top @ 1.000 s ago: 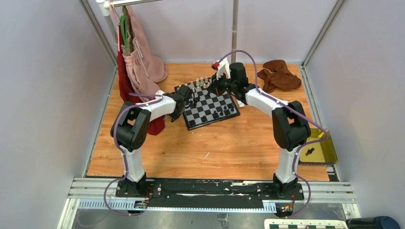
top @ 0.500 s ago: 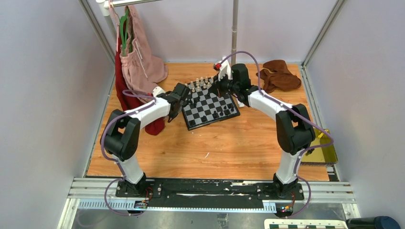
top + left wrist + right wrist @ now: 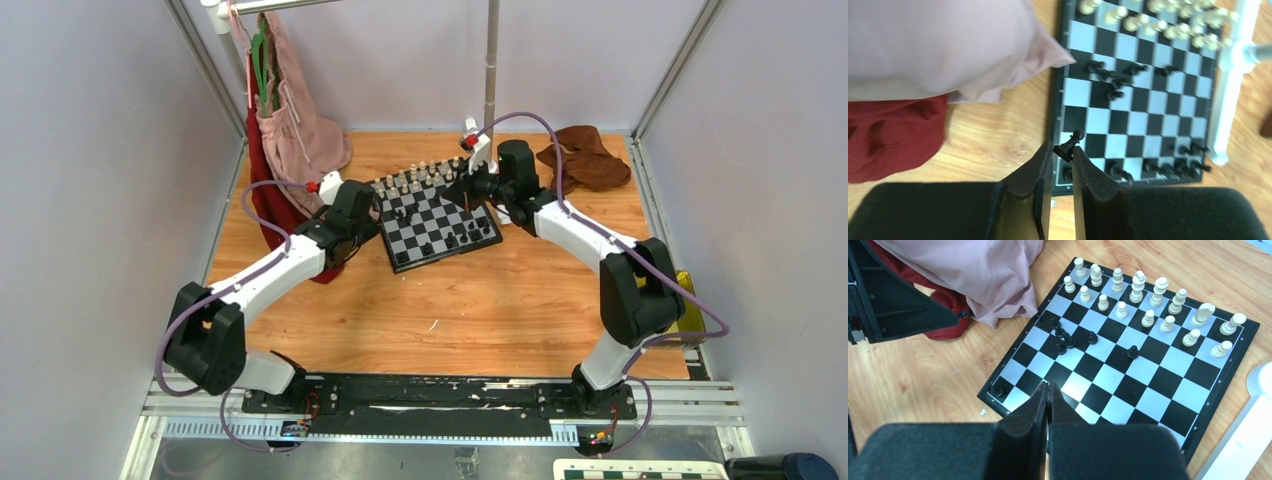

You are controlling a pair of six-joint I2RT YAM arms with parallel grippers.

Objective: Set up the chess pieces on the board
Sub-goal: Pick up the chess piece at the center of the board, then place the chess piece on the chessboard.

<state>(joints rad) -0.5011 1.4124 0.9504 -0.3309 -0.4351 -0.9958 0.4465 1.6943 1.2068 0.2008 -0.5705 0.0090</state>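
The board (image 3: pixel 432 222) lies at the far middle of the table. Cream chess pieces (image 3: pixel 1148 305) fill its two far rows. Several black pieces (image 3: pixel 1065 335) cluster on the middle squares, and more (image 3: pixel 1158 167) line the near edge. My left gripper (image 3: pixel 1062 152) is shut on a black pawn (image 3: pixel 1070 145), pinched by its base at the fingertips and tilted, above the board's near left corner. In the top view the left gripper (image 3: pixel 368 205) sits at the board's left edge. My right gripper (image 3: pixel 1049 385) is shut and empty, hovering over the board; the top view shows the right gripper (image 3: pixel 462 186) near the right far side.
Pink cloth (image 3: pixel 295 125) over red cloth (image 3: pixel 262 190) hangs at the left, right beside the left gripper. A brown cloth (image 3: pixel 585 160) lies far right. A yellow tray (image 3: pixel 672 312) sits at the right edge. A metal post (image 3: pixel 490 60) stands behind the board.
The left arm has stretched out, its elbow dropping towards the near left, with the gripper staying at the board's left edge. The right arm has shifted slightly right.
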